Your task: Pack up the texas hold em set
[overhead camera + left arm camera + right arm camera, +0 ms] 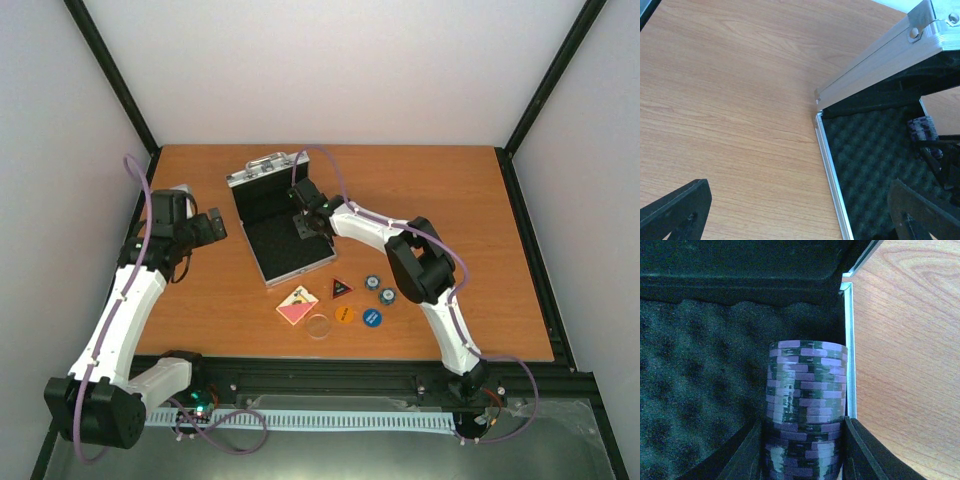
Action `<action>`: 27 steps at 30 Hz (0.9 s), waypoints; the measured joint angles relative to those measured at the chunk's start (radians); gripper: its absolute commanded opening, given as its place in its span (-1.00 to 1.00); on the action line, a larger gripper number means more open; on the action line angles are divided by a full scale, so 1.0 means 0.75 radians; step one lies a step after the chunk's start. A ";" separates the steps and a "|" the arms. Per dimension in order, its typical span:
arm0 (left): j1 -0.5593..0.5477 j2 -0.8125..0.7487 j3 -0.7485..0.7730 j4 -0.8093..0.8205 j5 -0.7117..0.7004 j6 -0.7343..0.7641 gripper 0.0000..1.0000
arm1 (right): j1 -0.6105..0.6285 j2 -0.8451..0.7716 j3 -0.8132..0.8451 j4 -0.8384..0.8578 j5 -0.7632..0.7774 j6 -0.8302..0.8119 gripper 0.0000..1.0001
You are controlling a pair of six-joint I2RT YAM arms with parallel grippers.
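Right pincer [805, 455]: pinching a chip stack [807, 390] from both sides, jaws partly drawn in around it.
Chip stack: inside the case [300, 270], low over the foam [700, 390], just beside the right rim [850, 340] and near the lid [265, 175]. I cannot tell whether it touches the foam.
Risk 1: the fingers clamp only the near part of the stack. The far chips sit loose and could fan out or slide if the release comes early or at a tilt.
Risk 2: the stack is so close to the rim that a small drift right could catch it and spill chips onto the counter [450, 220].
Risk 3: the foam is bumpy, so a tall stack set down on it may topple.
Risk 4: the wrist works right by the raised lid, and a nudge could swing the lid or shove the case.
Right arm: elbow raised above the loose pieces, forearm running left and away, wrist tipped down into the case.
Left pincer [205, 228]: spread wide, holding nothing, over bare counter just left of the case.
Left arm: rising from its base, wrist turned toward the case.
Unpacked: deck [297, 306], clear disc [318, 326], triangle [341, 288], orange disc [344, 317], blue disc [372, 318] and 2 chip piles [372, 283], all on the counter in front of the case.
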 measured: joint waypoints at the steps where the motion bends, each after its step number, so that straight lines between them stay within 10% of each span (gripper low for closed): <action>1: 0.000 -0.003 0.000 0.000 0.000 0.000 1.00 | 0.000 0.000 0.001 0.000 0.001 0.003 -0.62; 10: 0.000 -0.023 0.000 -0.001 -0.005 0.000 1.00 | 0.001 0.001 -0.001 0.002 -0.001 0.005 0.08; 27: 0.000 -0.023 0.000 -0.001 -0.023 0.000 1.00 | 0.005 -0.212 -0.161 0.045 -0.009 -0.009 0.29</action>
